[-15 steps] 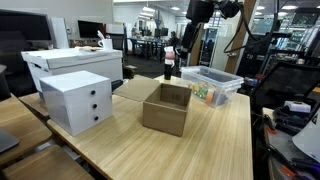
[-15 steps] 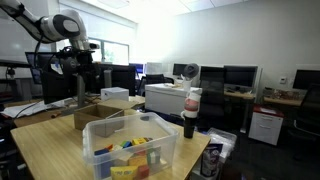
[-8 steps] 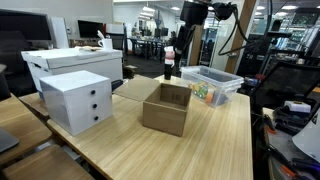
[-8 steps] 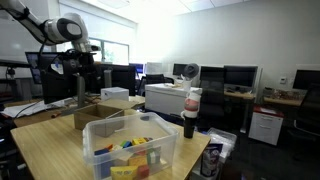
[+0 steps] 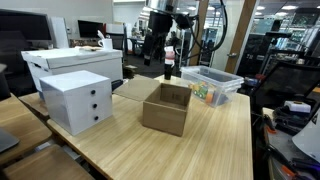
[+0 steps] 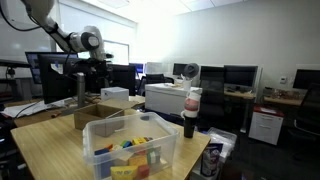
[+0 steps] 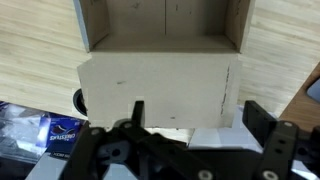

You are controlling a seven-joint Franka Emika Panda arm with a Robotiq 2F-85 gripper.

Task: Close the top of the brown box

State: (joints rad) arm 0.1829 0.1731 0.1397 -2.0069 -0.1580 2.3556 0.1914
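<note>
The brown box [image 5: 166, 108] stands open-topped in the middle of the wooden table; it also shows in an exterior view [image 6: 93, 112] behind the clear bin. One flap [image 5: 134, 88] is folded outward from the rim, above the table. My gripper [image 5: 149, 50] hangs open and empty above that flap, at the box's far side; it also shows in an exterior view [image 6: 96, 76]. In the wrist view the open fingers [image 7: 197, 115] frame the outspread flap [image 7: 155, 88], and the box's inside [image 7: 160, 22] is at the top.
A white drawer unit [image 5: 77, 100] stands beside the box, with a large white box [image 5: 70, 62] behind it. A clear plastic bin [image 5: 211, 84] of coloured items and a dark bottle [image 5: 169, 68] stand at the table's far side.
The arm has swung left in the exterior view, from above the bin side to above the box's outspread flap. The box has not moved.
</note>
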